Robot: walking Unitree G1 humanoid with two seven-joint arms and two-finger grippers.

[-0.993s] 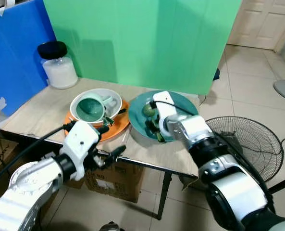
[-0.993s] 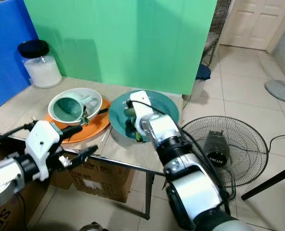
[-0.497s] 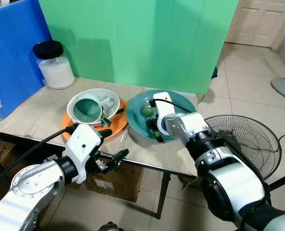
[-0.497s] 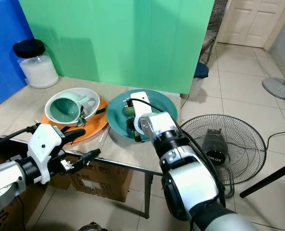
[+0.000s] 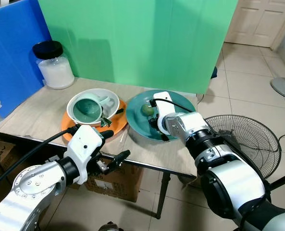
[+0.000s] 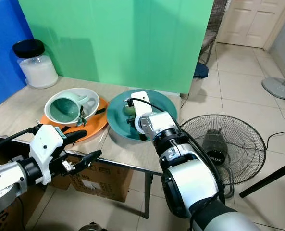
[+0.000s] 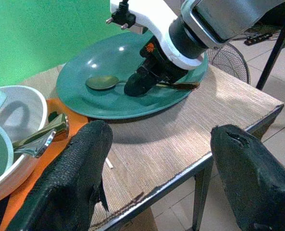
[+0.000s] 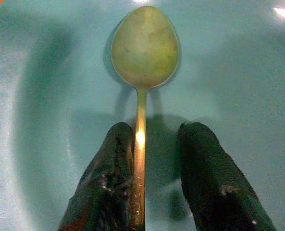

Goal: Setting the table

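While the right gripper [image 8: 149,180] reached down into the teal plate [image 5: 180,103], its two black fingers [image 8: 106,178] straddled the handle of a gold spoon [image 8: 143,53], one pad touching the handle and the other standing a little apart from it, so the claw was parted rather than clenched on it. From the head views the spoon's bowl [image 5: 146,109] lay on the plate's inner surface toward ten o'clock from the plate's centre, with the handle running back toward four o'clock under the white wrist. The teal plate sat on the wooden table [image 5: 36,113] near its right back corner. Just beside the plate at nine o'clock rested an orange plate [image 5: 116,126] carrying a white bowl [image 5: 111,94], and inside that bowl a green mug [image 5: 87,109] lay tilted with its mouth facing up and forward; a piece of silver cutlery [image 7: 39,139] leaned on the bowl's rim. The left gripper [image 5: 111,147] hovered at the table's front edge, at six o'clock from the orange plate, its fingers [image 7: 75,178] spread wide and grasping nothing. A glass jar [image 5: 55,65] with a black lid stood at the table's far left, against a blue board [image 5: 12,48] and a green board [image 5: 137,38]. A floor fan [image 5: 250,139] lay on the tiles at three o'clock from the table.
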